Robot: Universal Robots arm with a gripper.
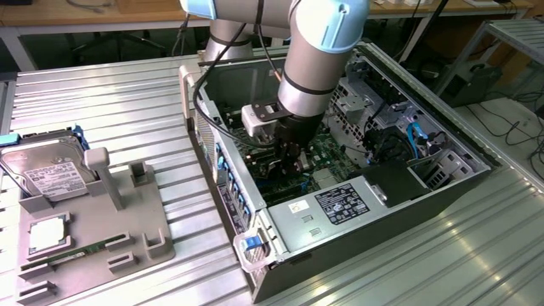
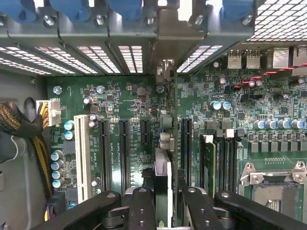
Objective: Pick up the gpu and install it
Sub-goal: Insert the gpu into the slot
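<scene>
My gripper (image 1: 289, 167) reaches down into the open computer case (image 1: 357, 210), just above the green motherboard (image 2: 134, 100). In the wrist view the gpu (image 2: 163, 177) stands edge-on between my two black fingers (image 2: 142, 206), and the gripper (image 2: 165, 199) is shut on it. The card lines up with the black expansion slots, and its far end reaches toward the case's rear wall, where a solid metal piece (image 2: 175, 33) sits among the perforated slot covers. I cannot tell whether the card's edge is in a slot.
Beside the case, on the exterior view's left, a grey fixture (image 1: 127, 210) holds a hard drive (image 1: 47, 169), a processor (image 1: 48, 233) and a RAM stick (image 1: 81, 252). Inside the case are a white slot (image 2: 81, 153), upright memory modules (image 2: 208, 163), a processor socket (image 2: 276, 182) and a cable bundle (image 2: 19, 129).
</scene>
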